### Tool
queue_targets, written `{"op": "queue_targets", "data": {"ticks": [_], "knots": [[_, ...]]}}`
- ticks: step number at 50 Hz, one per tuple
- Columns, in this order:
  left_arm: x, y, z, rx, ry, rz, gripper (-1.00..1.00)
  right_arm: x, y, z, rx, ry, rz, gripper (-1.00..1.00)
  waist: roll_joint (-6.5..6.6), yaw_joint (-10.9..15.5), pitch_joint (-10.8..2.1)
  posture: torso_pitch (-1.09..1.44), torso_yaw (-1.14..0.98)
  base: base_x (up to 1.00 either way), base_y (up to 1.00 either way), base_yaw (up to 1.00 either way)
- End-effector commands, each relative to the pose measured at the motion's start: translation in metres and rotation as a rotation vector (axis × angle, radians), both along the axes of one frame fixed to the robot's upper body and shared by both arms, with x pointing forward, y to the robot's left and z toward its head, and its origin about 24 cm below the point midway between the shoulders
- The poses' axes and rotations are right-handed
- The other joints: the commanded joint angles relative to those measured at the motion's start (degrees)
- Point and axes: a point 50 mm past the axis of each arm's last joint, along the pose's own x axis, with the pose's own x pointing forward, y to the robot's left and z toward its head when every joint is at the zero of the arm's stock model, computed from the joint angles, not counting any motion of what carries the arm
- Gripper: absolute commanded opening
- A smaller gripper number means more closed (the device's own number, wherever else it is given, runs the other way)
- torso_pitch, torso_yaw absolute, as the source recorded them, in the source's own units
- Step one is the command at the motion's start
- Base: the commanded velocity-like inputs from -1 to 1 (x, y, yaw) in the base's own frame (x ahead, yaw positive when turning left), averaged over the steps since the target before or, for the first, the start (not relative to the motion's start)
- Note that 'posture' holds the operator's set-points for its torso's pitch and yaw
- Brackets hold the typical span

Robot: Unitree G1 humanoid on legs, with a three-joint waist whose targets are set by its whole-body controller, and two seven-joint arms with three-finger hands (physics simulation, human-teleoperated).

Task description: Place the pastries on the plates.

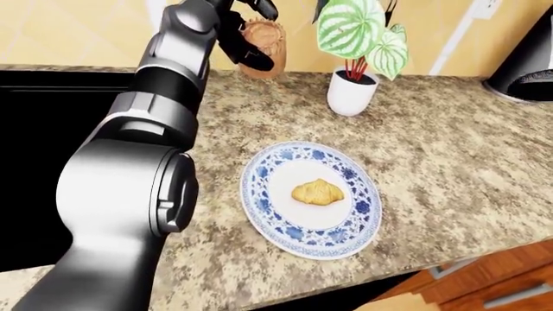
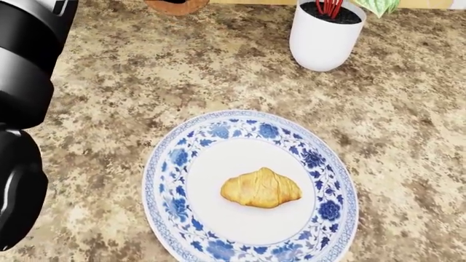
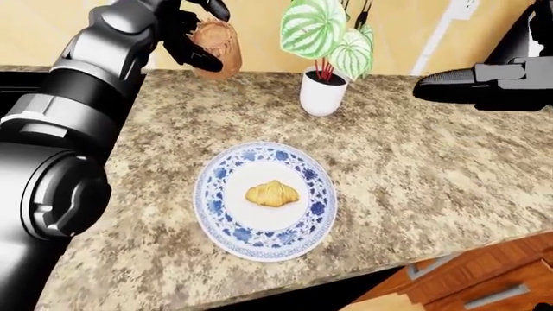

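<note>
A golden croissant (image 2: 260, 188) lies in the middle of a blue-and-white patterned plate (image 2: 164, 164) on the speckled stone counter. At the top of the left-eye view my left hand (image 1: 251, 32) is shut on a round brown pastry (image 1: 266, 40). One dark finger curls over its top and another lies along its lower left side. My left arm (image 1: 164, 110) reaches up the left side of the view to it. In the right-eye view a dark horizontal shape (image 3: 484, 84) at the right edge looks like my right hand; its fingers' state is unclear.
A white pot (image 1: 350, 94) with a green striped plant stands above and right of the plate. A black recess (image 1: 43, 129) lies to the left of the counter. The counter's near edge and wooden cabinet fronts (image 1: 484, 285) show at the bottom right.
</note>
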Motion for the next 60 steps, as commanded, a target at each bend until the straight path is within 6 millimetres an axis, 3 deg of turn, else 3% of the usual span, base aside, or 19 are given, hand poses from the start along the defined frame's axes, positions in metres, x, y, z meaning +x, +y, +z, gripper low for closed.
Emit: {"op": "queue_targets", "data": {"ticks": [1,10,19,38,60], "knots": [[-0.008,-0.006,0.031,-0.011,-0.111,-0.028,-1.00,-0.002,0.001,0.012,-0.004,-0.065,-0.007,1.00,0.13,0.1,-1.41,-0.04,-0.27,0.00,0.00,0.00],[-0.017,-0.008,0.054,-0.065,-0.161,-0.066,-1.00,0.015,0.020,0.006,-0.002,-0.058,0.052,1.00,0.23,2.1,-1.69,-0.06,-0.25,0.00,0.00,0.00],[-0.020,-0.006,0.063,-0.079,-0.177,-0.076,-1.00,0.023,0.031,0.008,-0.002,-0.061,0.086,1.00,0.82,4.3,-1.72,-0.07,-0.21,0.00,0.00,0.00],[-0.022,-0.002,0.067,-0.092,-0.180,-0.073,-1.00,0.028,0.040,0.012,-0.013,-0.059,0.119,1.00,1.65,9.7,-1.91,-0.10,-0.15,0.00,0.00,0.00],[-0.025,0.008,0.069,-0.111,-0.185,-0.078,-1.00,0.043,0.054,0.009,-0.022,-0.052,0.137,1.00,2.98,17.9,-1.78,-0.12,-0.06,0.00,0.00,0.00]]}}
